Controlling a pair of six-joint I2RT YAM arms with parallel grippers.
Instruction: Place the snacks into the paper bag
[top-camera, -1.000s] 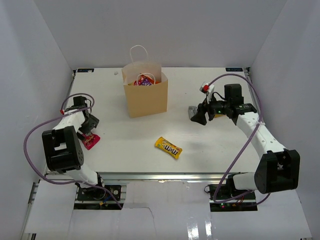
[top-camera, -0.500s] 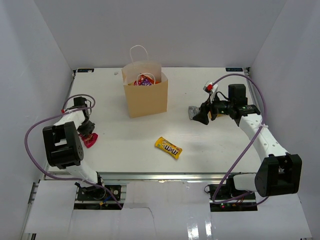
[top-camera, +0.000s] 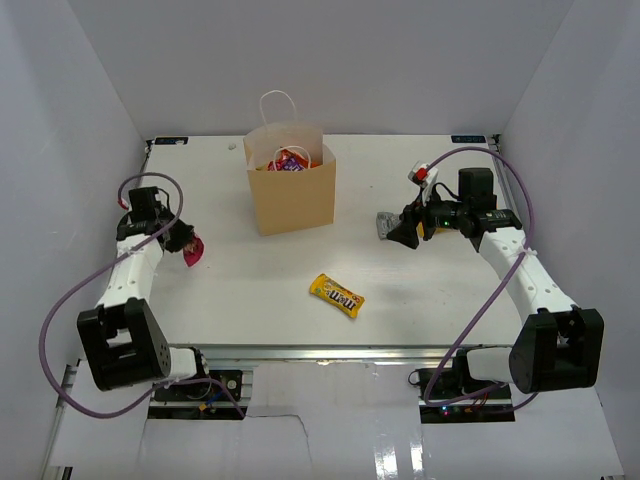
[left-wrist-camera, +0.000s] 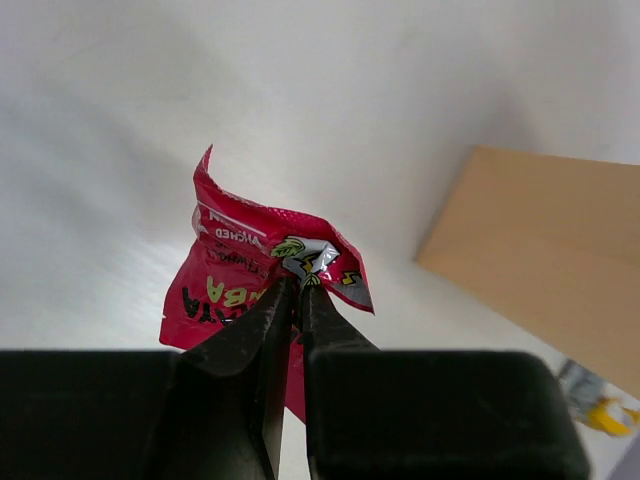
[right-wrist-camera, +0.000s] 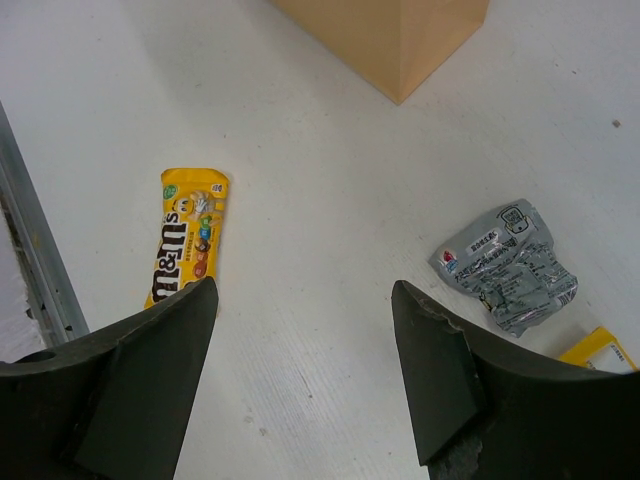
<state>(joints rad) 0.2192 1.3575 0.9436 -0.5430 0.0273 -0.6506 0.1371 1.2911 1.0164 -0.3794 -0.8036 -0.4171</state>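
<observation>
Left gripper: fingers pressed together on the upper edge of a red-pink snack packet; the packet is crumpled and hangs from the fingertips over the left side of the tabletop, well apart from the paper bag
Right gripper: fingers spread wide, holding nothing; positioned above the right side of the tabletop
Paper bag: upright at rear centre, mouth open; one white cord handle stands up at the back; bright wrappers are visible inside
Yellow M&M's packet: flat on the tabletop in front of the bag, between the two arms; nothing touches it
Silver packet: crumpled, lying on the tabletop just beyond the right gripper; not gripped
Yellow packet: only a corner shows at the edge of the right wrist view, just beside the silver packet; type cannot be told
</observation>
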